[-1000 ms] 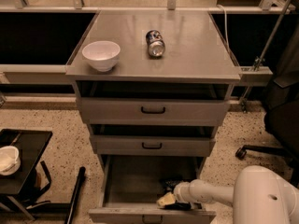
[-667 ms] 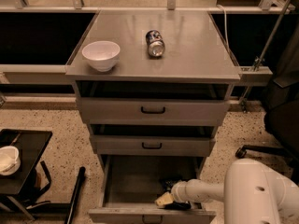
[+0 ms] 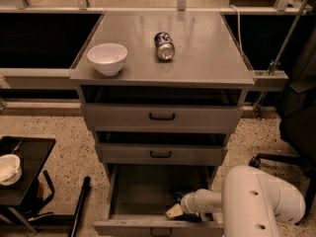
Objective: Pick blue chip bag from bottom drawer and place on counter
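Your inventory, operator:

1. Arm (image 3: 259,201): the bulky white link fills the lower right. A slimmer white forearm runs left from it, down into the bottom drawer (image 3: 140,194).
2. Gripper (image 3: 174,212): tan-tipped, low inside the drawer, near its front right. You cannot tell its grip state from here.
3. Bottom drawer: pulled well out. It holds the gripper and the blue chip bag (image 3: 178,195), a dark crumpled shape just behind the gripper. You cannot tell whether the two touch. The drawer's left floor is bare.
4. Middle drawer (image 3: 160,153) and top drawer (image 3: 162,116): each a little way out, contents hidden.
5. Counter (image 3: 212,53): it carries a white bowl (image 3: 107,58) at the front left and a soda can (image 3: 164,45) on its side near the centre, well apart.
6. Black side table (image 3: 29,154), lower left: a second pale bowl (image 3: 9,169) sits at its near edge.
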